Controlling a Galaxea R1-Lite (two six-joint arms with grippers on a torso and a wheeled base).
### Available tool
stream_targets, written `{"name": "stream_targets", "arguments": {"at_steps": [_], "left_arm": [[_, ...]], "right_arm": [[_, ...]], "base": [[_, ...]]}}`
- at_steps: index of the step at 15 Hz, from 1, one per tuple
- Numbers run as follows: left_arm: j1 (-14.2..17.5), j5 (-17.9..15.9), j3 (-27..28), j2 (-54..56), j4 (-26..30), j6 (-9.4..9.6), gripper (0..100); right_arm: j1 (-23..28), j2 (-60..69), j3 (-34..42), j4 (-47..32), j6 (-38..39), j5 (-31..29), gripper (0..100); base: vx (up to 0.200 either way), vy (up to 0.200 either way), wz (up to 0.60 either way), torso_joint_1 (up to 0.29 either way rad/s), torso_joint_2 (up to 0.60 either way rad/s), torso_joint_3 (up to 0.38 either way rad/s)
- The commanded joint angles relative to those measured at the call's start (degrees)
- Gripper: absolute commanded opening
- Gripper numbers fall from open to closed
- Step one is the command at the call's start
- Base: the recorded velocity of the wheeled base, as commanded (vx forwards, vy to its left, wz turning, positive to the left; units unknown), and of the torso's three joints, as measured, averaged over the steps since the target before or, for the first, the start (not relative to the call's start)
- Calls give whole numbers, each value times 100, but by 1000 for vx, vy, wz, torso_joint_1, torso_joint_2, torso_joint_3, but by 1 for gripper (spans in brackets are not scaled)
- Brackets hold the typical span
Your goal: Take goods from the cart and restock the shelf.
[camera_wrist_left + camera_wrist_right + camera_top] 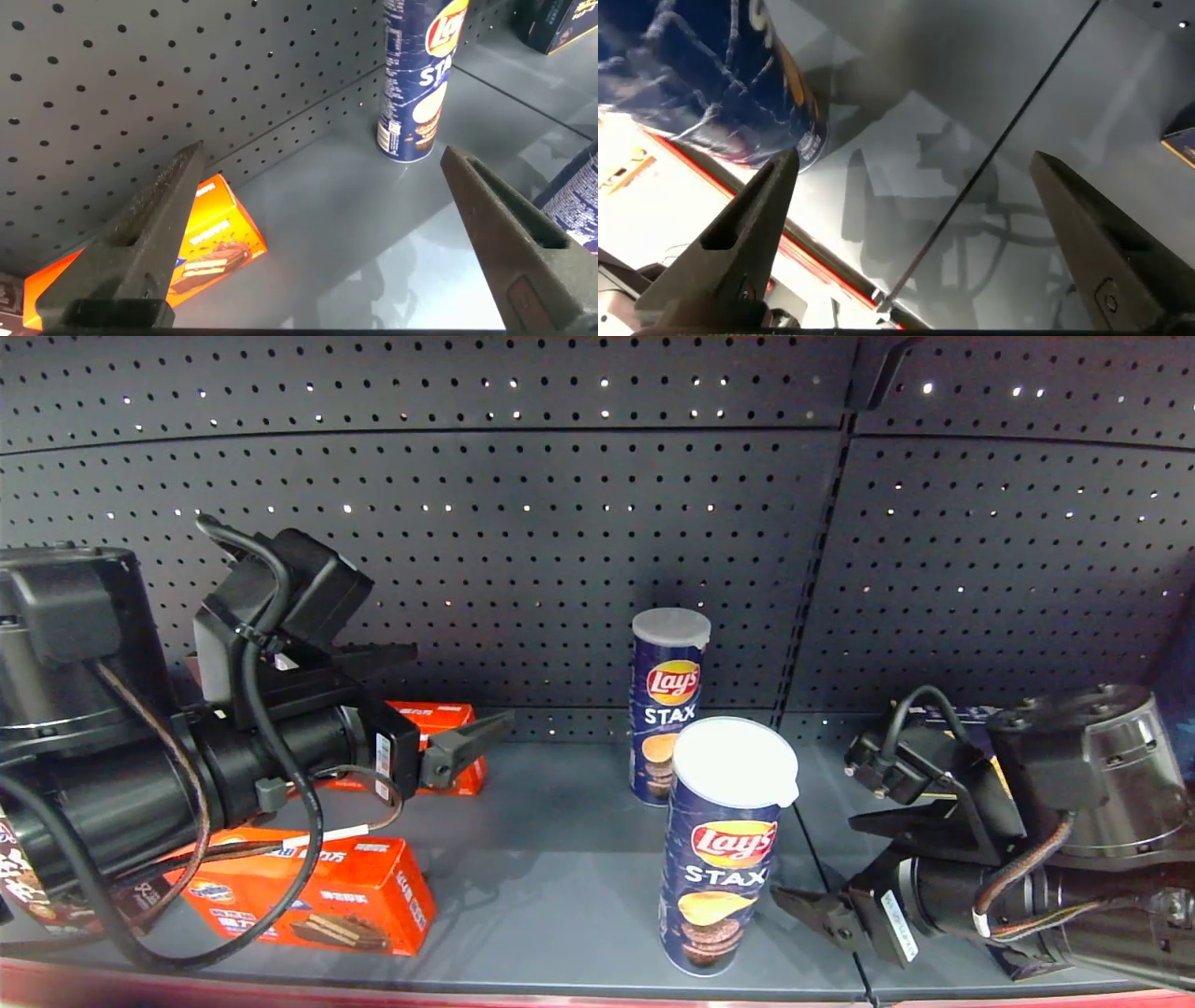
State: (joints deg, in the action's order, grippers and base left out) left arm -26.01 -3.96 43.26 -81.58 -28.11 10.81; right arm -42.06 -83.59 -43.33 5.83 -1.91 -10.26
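Dark pegboard (523, 523) backs a grey shelf (560, 877) with a red front lip (373, 994). Over its left part hangs the left gripper (457, 691), jaws released, near two orange boxes: one (345, 896) by the lip, one (439, 728) at the back. The right gripper (822, 859), jaws spread and empty, sits just beside the front chip can (719, 859), upright near the lip. A second can (665, 709) stands behind it. Bare shelf lies between boxes and cans.
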Motion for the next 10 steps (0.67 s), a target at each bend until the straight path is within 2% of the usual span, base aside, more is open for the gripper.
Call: {"name": "stream_targets", "arguments": {"at_steps": [1,10], "left_arm": [[0,1,-2,-16,-10,0,100],[0,1,-20,-16,-10,0,100]], "right_arm": [[-13,-105,-18,6,-2,-2,100],[-92,-272,-167,85,-2,7,100]], "base": [[0,0,0,0,0,0],[0,0,0,0,0,0]]}}
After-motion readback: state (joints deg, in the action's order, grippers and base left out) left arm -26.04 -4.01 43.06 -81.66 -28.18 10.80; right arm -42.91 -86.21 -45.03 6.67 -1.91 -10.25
